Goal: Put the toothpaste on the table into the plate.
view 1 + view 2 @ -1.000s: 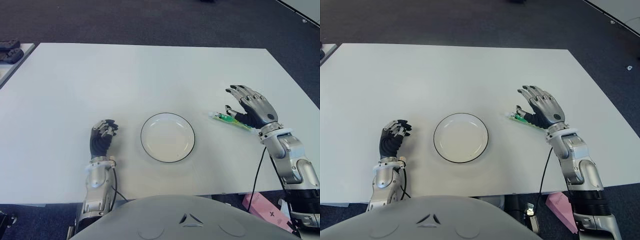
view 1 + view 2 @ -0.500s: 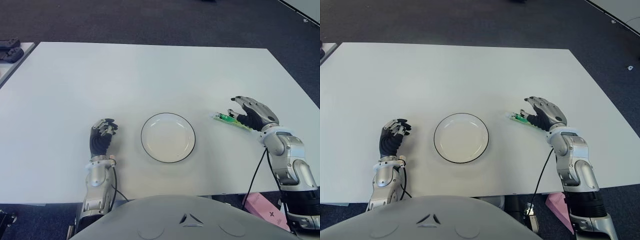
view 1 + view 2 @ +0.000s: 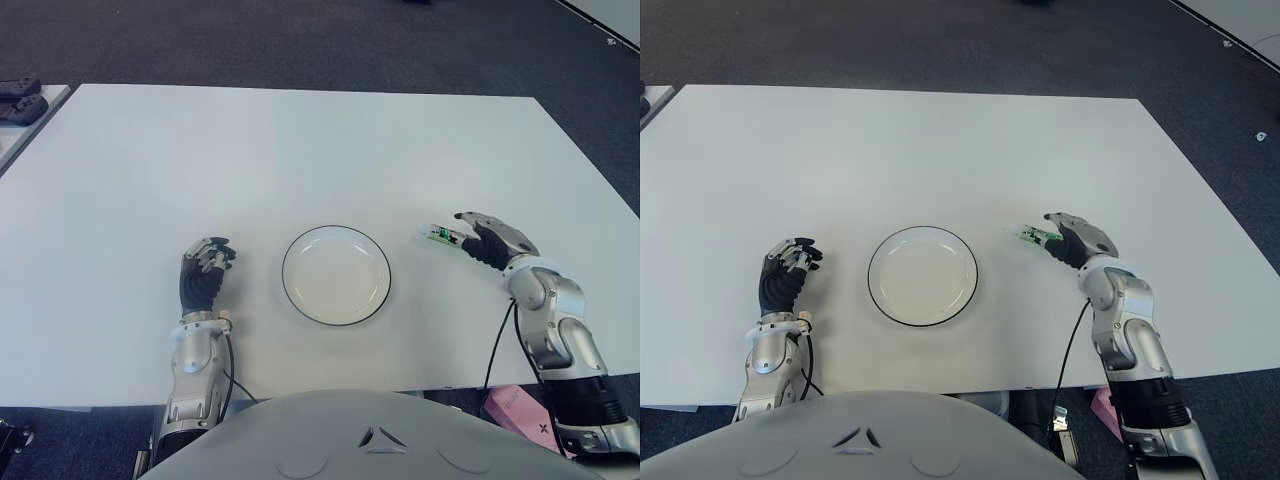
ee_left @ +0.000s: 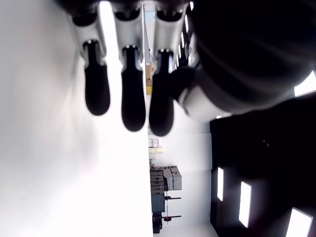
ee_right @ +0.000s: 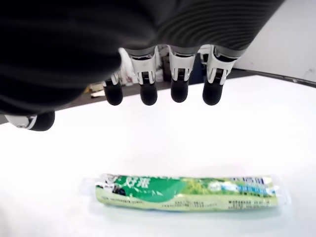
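A green and white toothpaste tube [image 5: 187, 191] lies flat on the white table [image 3: 300, 150], a short way right of the plate. My right hand [image 3: 490, 240] arches over the tube's right part, so only its left end [image 3: 438, 236] shows in the eye views. In the right wrist view the fingers [image 5: 178, 91] hang above the tube without touching it, and the hand holds nothing. The white plate with a dark rim [image 3: 335, 228] sits at the table's front middle with nothing on it. My left hand [image 3: 204, 272] shows left of the plate, fingers curled, holding nothing.
The table's right edge runs well to the right of my right hand. Dark objects [image 3: 18, 100] lie on another surface at the far left. A pink item [image 3: 525, 412] sits on the floor below the front right edge.
My right hand has come down and tipped forward over the tube, its fingers still open above it. The tube, the plate and the left hand have not moved.
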